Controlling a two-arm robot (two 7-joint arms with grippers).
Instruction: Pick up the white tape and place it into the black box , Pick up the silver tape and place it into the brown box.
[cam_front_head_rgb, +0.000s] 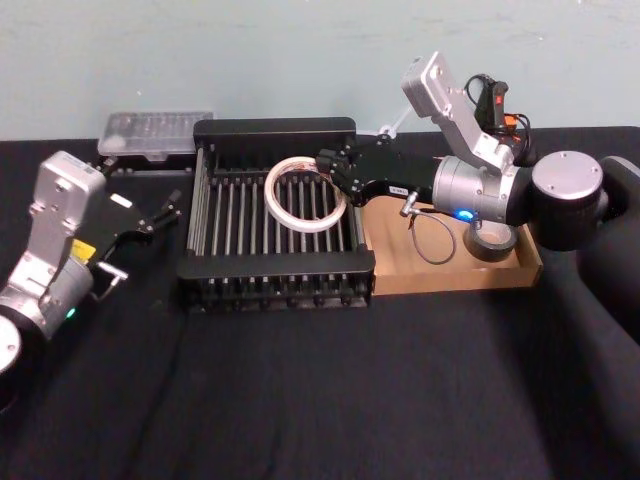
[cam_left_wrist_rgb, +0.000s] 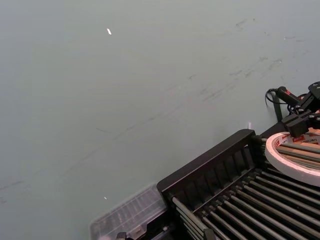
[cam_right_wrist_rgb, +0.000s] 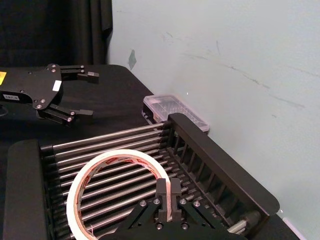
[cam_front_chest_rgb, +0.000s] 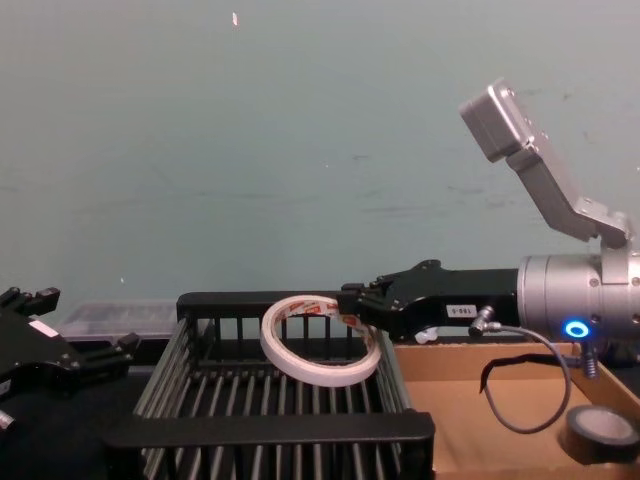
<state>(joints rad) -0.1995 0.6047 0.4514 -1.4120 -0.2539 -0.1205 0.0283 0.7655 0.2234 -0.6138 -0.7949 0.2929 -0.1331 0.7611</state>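
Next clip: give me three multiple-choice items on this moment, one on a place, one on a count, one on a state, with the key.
1. Where is the silver tape?
A. in the brown box
B. in the black box
C. on the cloth

2. How many tape rolls are in view?
A. one
B. two
C. three

3. How is the white tape held?
A. lying flat on the slats
B. pinched at its rim by the right tool, tilted above the slats
C. held by the left tool

Key: 1 A, the dark grey roll lies on the cardboard floor. 2 B, one white, one silver. 3 B, the right wrist view shows the fingers shut on the rim; the left tool stands open, apart at the crate's left.
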